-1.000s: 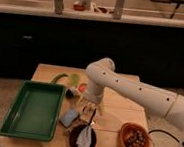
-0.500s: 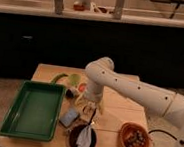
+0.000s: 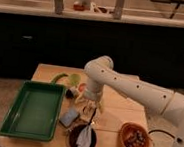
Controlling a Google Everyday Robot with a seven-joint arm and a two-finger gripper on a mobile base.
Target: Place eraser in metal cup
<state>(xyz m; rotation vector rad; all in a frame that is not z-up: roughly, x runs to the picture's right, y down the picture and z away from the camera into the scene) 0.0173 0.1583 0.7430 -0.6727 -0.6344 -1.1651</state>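
Observation:
My gripper (image 3: 91, 108) hangs from the white arm (image 3: 129, 87) over the middle of the wooden table (image 3: 115, 116), pointing down well above the tabletop. A small dark-grey thing that may be the metal cup (image 3: 73, 92) stands just left of the gripper, partly hidden by the wrist. I cannot make out the eraser; it may be hidden at the gripper. The flat blue-grey pad (image 3: 70, 117) lies to the front left of the gripper.
A green tray (image 3: 33, 108) fills the left side. A dark bowl with a grey cloth (image 3: 82, 137) sits at the front edge. A brown bowl (image 3: 134, 137) is at the front right. A yellow-green cup (image 3: 74, 79) and a green object (image 3: 59, 78) stand at the back.

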